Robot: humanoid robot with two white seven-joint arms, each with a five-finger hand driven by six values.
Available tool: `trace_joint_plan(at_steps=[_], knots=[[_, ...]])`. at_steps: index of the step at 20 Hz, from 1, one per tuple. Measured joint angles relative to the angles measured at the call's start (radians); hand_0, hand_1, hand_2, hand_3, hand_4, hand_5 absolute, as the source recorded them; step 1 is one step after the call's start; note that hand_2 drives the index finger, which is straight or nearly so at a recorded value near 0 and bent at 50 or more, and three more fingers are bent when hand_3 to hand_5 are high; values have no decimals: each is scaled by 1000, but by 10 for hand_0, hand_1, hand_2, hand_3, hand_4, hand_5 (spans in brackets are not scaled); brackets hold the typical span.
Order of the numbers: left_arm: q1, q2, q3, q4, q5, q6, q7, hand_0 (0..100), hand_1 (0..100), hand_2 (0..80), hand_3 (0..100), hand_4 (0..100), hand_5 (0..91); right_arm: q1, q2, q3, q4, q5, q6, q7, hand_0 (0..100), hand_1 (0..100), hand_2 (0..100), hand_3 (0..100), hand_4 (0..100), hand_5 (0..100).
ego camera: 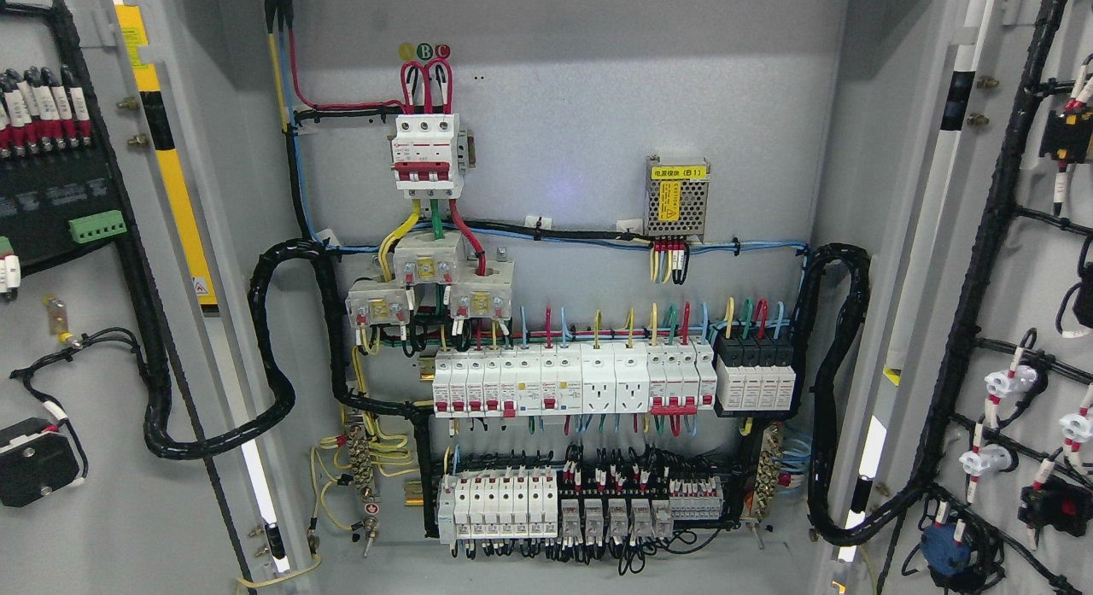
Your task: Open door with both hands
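Two doors, left door (102,322) and right door (1008,322), stand swung wide; neither robot hand shows, state unknowable.

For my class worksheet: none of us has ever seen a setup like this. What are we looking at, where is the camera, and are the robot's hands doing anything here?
There is one picture, taken from a camera on a humanoid robot's head, looking straight into an open grey metal electrical cabinet. Both doors are swung wide: the left grey door and the right grey door show their inner sides, with black cable bundles and small parts fixed to them. Inside, on the back panel, sit a white three-pole breaker with red levers, a small metal power module with a yellow label, and two rows of white switches wired in red, yellow, green and blue. Neither robot hand shows in the picture, so nothing is being held.
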Motion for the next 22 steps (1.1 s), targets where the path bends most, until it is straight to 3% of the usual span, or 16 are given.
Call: trace_joint_plan(at_steps=[5,13,17,22], knots=[[-6,-72,-83,-33,-184,5,58,0,0,0,0,0,0,7,-14,54,-4,2,-8,0,233,26,0,0,0,0],[-13,-193,-221,1,-400,-93,102,0,0,0,0,0,0,14,-25,194,5,45,-11,-3,234,25,0,0,0,0],[-28,-264,-264,92,-473,-160,104,0,0,0,0,0,0,26,-25,292,37,128,-20,2,233,25,0,0,0,0],[-67,-353,-293,268,-510,-236,106,0,0,0,0,0,0,35,-9,417,149,225,-111,5,232,25,0,0,0,0]])
